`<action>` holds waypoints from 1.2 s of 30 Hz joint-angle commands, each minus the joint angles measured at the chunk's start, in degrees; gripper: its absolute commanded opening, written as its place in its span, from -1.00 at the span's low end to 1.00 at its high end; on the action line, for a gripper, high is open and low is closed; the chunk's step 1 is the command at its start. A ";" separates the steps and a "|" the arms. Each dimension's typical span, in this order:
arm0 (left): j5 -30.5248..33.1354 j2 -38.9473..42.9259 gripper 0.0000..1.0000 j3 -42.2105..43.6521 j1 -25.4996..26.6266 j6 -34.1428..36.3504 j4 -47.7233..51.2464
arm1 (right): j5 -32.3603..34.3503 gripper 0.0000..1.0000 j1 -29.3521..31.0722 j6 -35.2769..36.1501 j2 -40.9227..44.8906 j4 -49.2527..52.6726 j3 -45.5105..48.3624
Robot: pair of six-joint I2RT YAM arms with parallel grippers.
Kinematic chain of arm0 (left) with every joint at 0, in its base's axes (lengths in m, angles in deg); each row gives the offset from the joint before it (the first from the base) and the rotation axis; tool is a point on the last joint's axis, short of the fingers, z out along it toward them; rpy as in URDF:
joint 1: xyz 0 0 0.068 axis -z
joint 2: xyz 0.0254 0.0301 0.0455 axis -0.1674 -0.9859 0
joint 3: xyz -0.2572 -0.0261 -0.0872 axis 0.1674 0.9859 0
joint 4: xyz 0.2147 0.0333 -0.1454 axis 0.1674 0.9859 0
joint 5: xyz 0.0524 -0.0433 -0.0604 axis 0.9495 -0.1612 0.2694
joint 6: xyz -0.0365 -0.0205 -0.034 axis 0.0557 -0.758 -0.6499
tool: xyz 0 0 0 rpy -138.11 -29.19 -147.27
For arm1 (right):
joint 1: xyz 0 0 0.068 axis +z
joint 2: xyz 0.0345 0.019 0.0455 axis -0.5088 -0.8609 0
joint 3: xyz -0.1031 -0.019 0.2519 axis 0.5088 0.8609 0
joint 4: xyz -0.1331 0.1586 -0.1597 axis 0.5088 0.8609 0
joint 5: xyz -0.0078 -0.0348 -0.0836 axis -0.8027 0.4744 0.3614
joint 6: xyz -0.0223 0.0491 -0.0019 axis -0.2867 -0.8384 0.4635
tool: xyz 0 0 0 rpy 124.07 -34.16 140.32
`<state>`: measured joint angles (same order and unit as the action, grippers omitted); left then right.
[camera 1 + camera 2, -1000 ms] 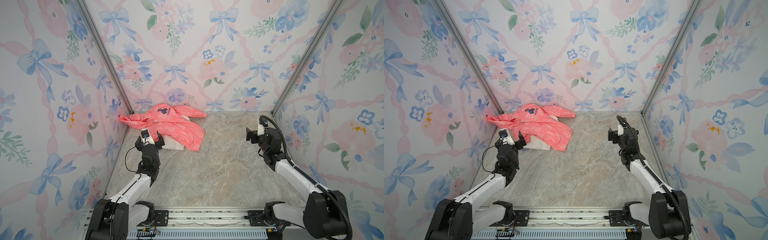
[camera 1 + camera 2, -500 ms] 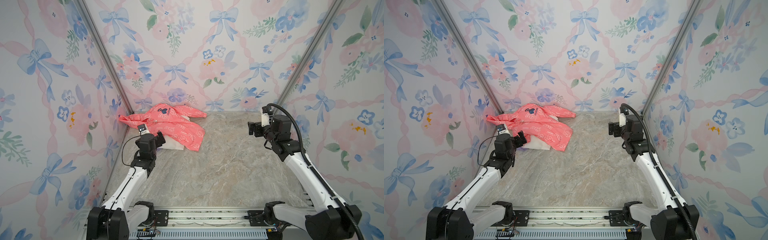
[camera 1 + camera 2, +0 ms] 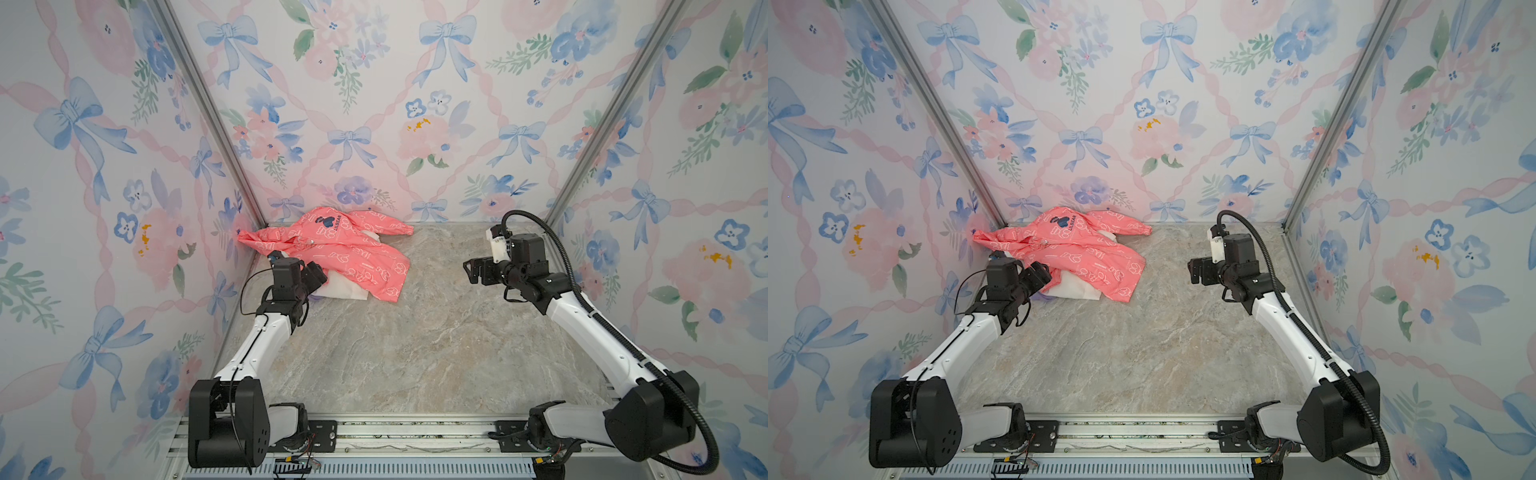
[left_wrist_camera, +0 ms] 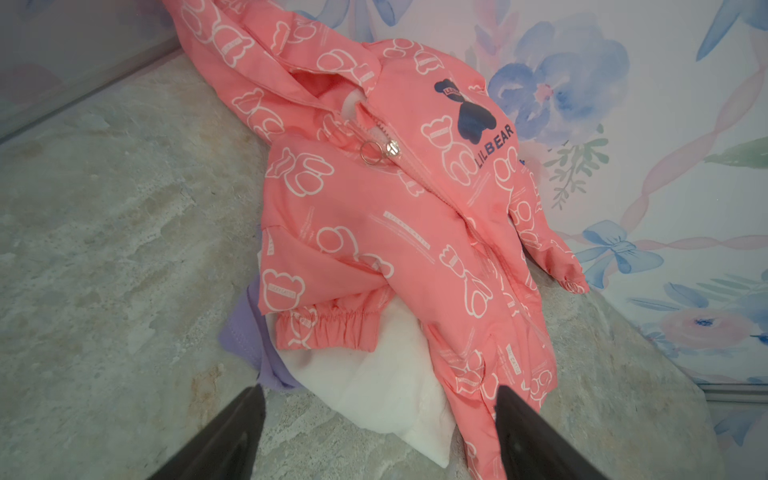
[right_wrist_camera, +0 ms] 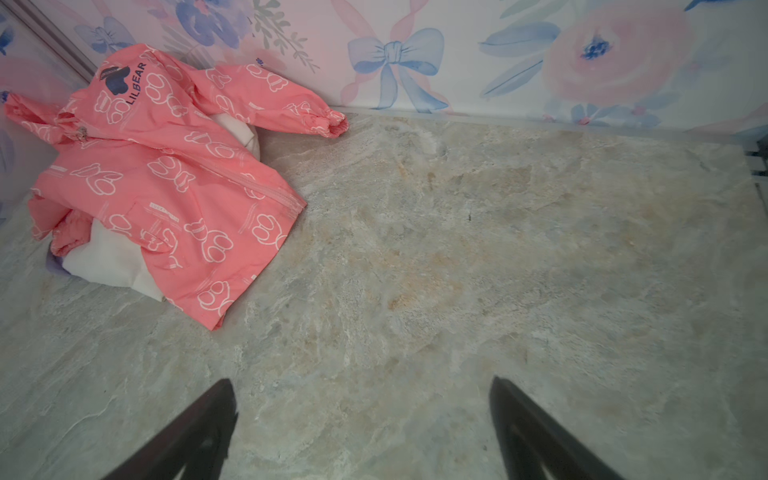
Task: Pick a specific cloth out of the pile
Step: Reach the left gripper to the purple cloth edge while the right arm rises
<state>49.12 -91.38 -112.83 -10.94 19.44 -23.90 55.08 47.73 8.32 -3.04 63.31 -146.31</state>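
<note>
Left fingers (image 4: 224, 436), spread, should pinch only the exposed edge of the purple cloth (image 4: 245, 328), avoiding white cloth (image 4: 374, 382) and jacket (image 4: 374, 232); right fingers (image 5: 199, 428) spread.

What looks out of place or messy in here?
Nothing spilled or damaged. The only untidy spot: a pink jacket crumpled in the far left corner over a white cloth, with a purple cloth barely peeking out beneath.
</note>
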 commanded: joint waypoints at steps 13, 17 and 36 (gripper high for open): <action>-6.67 -7.52 0.12 0.84 -5.85 -9.39 3.98 | -4.02 0.94 7.63 -3.95 -5.52 -1.63 -3.29; -7.36 -10.69 0.06 -0.26 -6.78 -9.15 3.98 | -4.04 0.94 9.48 -3.69 -6.81 -1.33 -4.65; -7.81 -22.24 -0.24 -4.44 -7.14 -10.71 3.98 | -3.35 0.94 10.45 -1.98 -8.50 0.52 -6.88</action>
<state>41.08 -112.34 -116.50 -17.71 9.58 -21.00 51.59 57.72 5.45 -10.58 62.76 -151.03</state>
